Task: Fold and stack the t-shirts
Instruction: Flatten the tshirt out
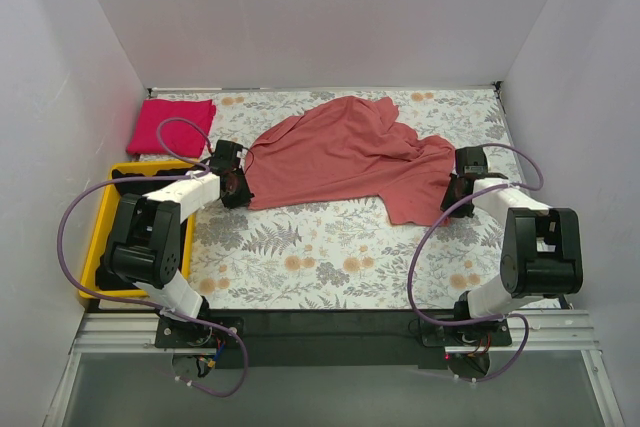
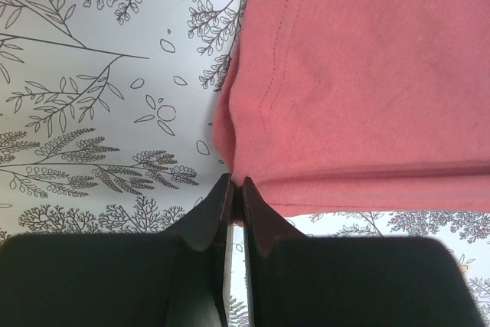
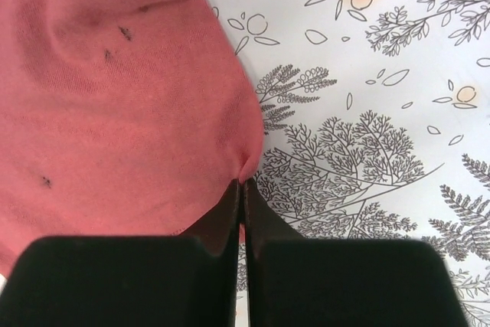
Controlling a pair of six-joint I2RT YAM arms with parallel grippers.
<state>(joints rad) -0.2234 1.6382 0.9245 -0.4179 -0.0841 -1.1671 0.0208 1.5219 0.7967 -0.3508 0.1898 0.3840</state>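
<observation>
Salmon-red cotton t-shirt (image 1: 340, 162) pinched at opposite edges by left gripper (image 2: 236, 184) and right gripper (image 3: 242, 183); spreading step, apparently; next, tension evenly.

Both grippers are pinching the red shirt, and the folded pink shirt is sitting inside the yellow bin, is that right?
Not quite. The top view shows the folded pink shirt lying on the table beyond the yellow bin, not inside it. The rest holds: the left gripper and the right gripper are each shut on an edge of the red shirt.
</observation>
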